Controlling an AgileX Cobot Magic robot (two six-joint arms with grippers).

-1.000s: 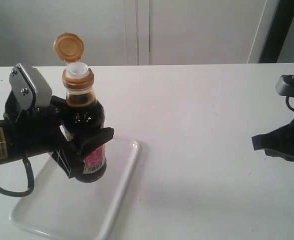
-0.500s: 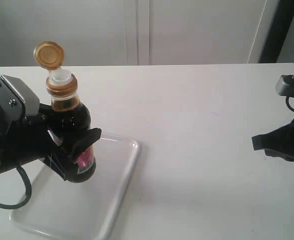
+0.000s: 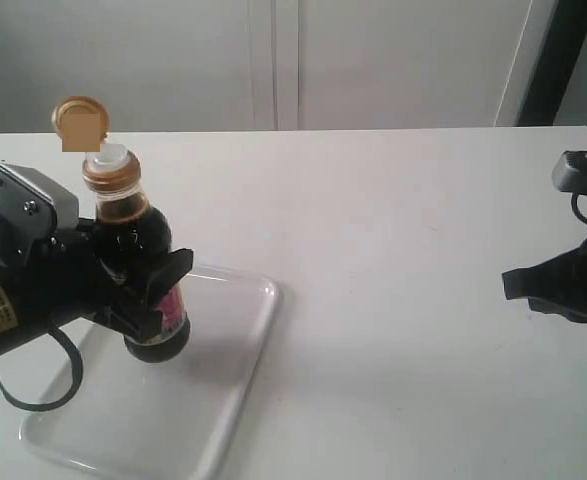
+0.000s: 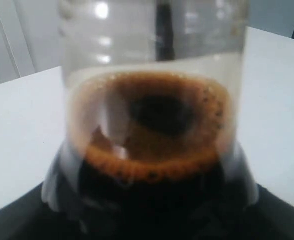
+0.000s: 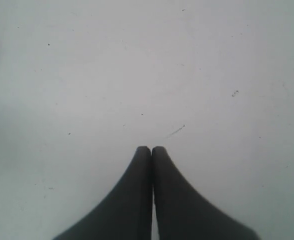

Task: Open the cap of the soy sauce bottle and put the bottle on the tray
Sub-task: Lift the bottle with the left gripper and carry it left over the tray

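The soy sauce bottle [image 3: 138, 245] of dark liquid is held upright by my left gripper [image 3: 143, 290], which is shut on its body. Its base is over the far left part of the white tray [image 3: 235, 370]; I cannot tell whether it touches. The orange-gold cap [image 3: 79, 122] is flipped open above the white spout [image 3: 111, 155]. In the left wrist view the bottle [image 4: 154, 135] fills the picture and hides part of the fingers. My right gripper [image 5: 152, 148] is shut on nothing over bare table; in the exterior view it [image 3: 518, 282] rests at the far right.
The white table [image 3: 403, 230] carries the tray at the front left. A wall with a pale door stands behind the table's far edge. A dark vertical post [image 3: 558, 60] stands at the back right.
My left gripper has carried the bottle to the left and lower, down toward the tray. The right arm has not moved.
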